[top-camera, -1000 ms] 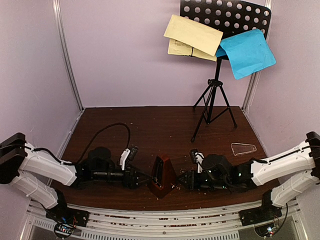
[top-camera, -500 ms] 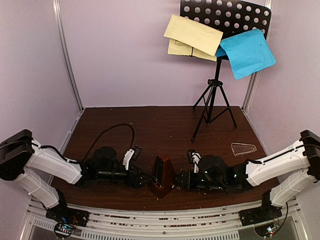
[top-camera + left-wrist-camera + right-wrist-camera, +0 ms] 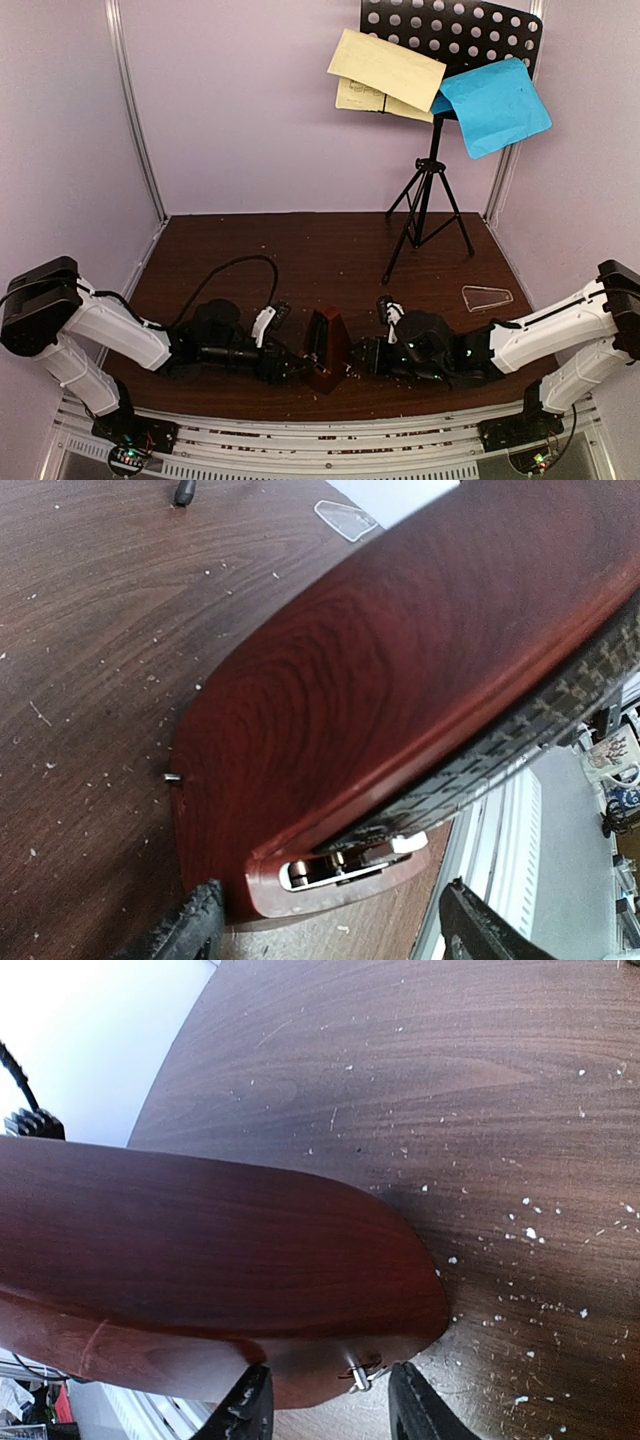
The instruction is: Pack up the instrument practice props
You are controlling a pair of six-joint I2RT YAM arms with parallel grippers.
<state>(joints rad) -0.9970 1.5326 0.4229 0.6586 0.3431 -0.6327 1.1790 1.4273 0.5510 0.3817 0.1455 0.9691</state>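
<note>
The small brown metronome point(image 3: 325, 350) stands upright, right between the left gripper point(image 3: 291, 366) and the right gripper point(image 3: 360, 362). Its clear cover point(image 3: 487, 296) lies flat, off behind the right gripper. Far behind both grippers, the tall black music stand point(image 3: 431, 190) holds yellow sheets point(image 3: 385, 70) and a blue sheet point(image 3: 495, 105).

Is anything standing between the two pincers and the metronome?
Nothing visible stands between them. The metronome sits right at both: the left pincer has its fingers on either side of the base, and the right pincer is at the base corner. Only crumbs lie around.
</note>
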